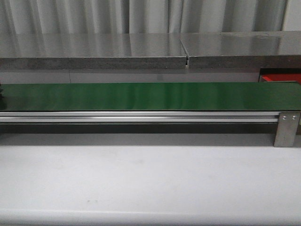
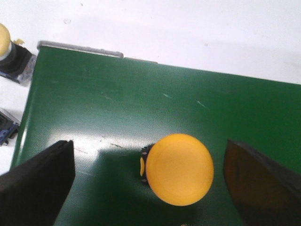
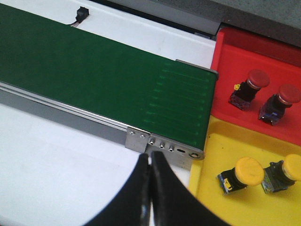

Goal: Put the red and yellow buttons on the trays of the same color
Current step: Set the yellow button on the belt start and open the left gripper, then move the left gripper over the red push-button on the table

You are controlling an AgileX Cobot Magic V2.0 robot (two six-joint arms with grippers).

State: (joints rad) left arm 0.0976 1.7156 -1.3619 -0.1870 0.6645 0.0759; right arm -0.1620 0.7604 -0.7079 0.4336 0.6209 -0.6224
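Yellow button (image 2: 179, 169) on green belt (image 2: 141, 108) between spread left tool (image 2: 150, 183) fingers.

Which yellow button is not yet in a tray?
The yellow button on the green belt, between the open left gripper fingers. Two others already lie in the yellow tray.

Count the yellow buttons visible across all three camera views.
4: two in the yellow tray at and; one on the green belt at; one off the belt's end at. Others may be hidden.
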